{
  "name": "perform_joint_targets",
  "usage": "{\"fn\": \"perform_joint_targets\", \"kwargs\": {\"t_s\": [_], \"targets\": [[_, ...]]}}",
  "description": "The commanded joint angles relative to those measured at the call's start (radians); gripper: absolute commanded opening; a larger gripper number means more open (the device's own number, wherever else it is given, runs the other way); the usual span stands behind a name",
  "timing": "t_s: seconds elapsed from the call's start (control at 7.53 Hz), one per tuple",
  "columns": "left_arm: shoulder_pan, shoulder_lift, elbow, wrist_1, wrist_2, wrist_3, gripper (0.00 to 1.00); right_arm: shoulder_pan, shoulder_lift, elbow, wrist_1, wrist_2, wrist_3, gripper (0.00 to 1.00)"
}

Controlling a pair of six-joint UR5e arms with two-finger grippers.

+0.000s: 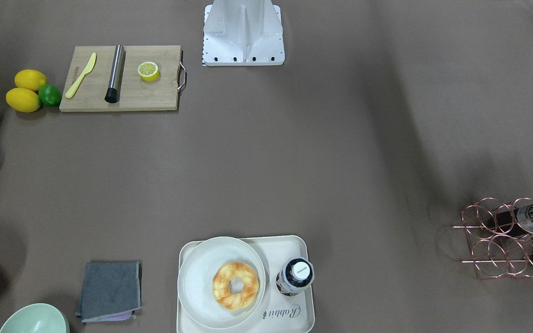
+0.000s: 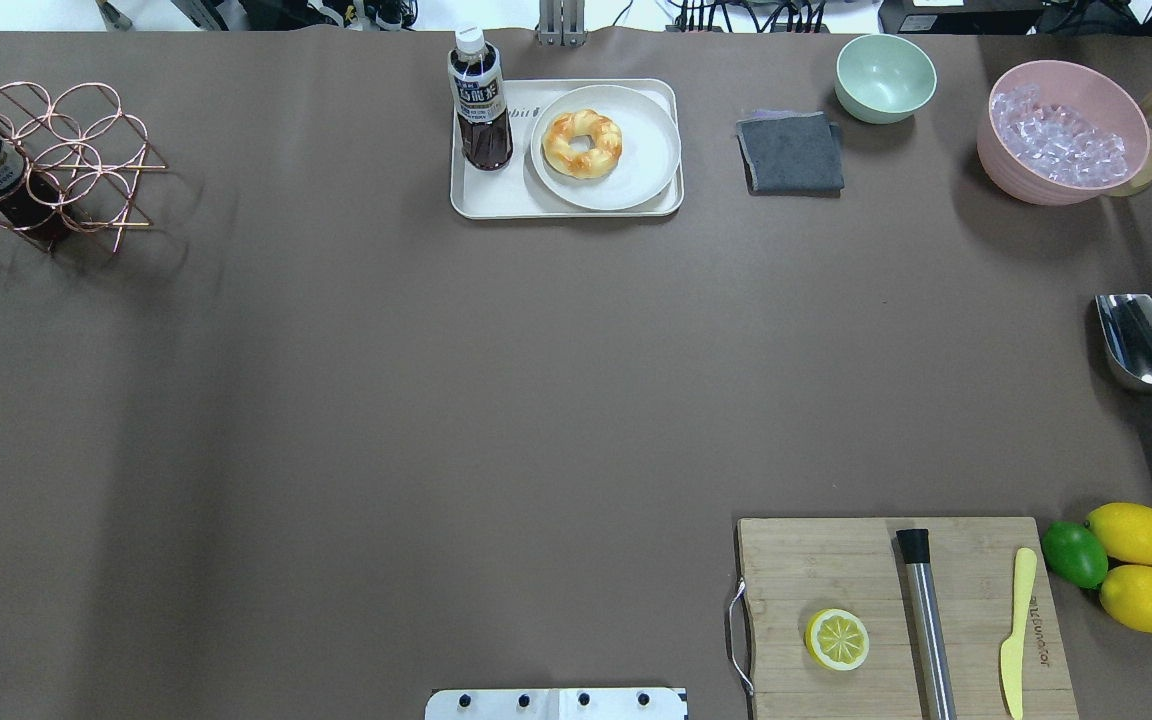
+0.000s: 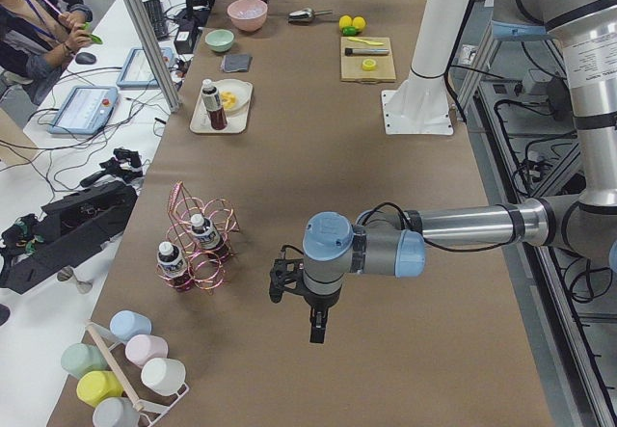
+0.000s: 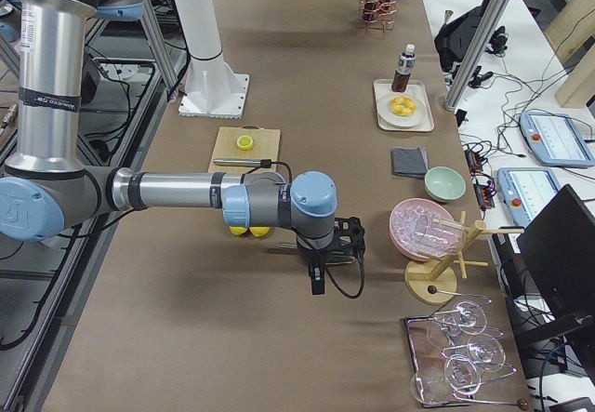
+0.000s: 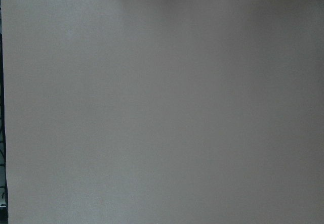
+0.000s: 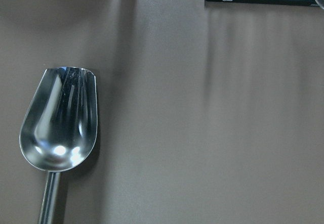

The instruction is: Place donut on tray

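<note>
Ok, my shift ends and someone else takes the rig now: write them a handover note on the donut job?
The golden twisted ring donut lies on a round off-white plate, which sits on the cream rectangular tray beside a dark bottle.
Left gripper and right gripper hang far from it; open or shut cannot be told.
Done if the plate counts; otherwise move the donut onto bare tray.

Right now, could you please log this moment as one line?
donut: on plate | plate: on tray, beside bottle | left gripper: far from tray, state unclear | right gripper: near scoop, state unclear
</note>
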Motion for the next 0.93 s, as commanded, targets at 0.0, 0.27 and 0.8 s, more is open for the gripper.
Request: {"fn": "perform_joint_targets", "kwargs": {"t_s": [0.0, 0.27, 0.8], "targets": [[0.000, 0.000, 0.002, 0.000, 0.001, 0.000, 0.98, 0.000, -0.004, -0.004, 0.000, -0.002, 0.001, 1.00], [0.000, 0.000, 0.002, 0.002, 0.001, 0.000, 0.98, 0.000, -0.007, -0.007, 0.002, -0.006, -0.005, 1.00], [0.000, 0.006, 0.002, 0.000, 0.001, 0.002, 0.98, 0.000, -0.004, -0.008, 0.000, -0.002, 0.002, 1.00]]}}
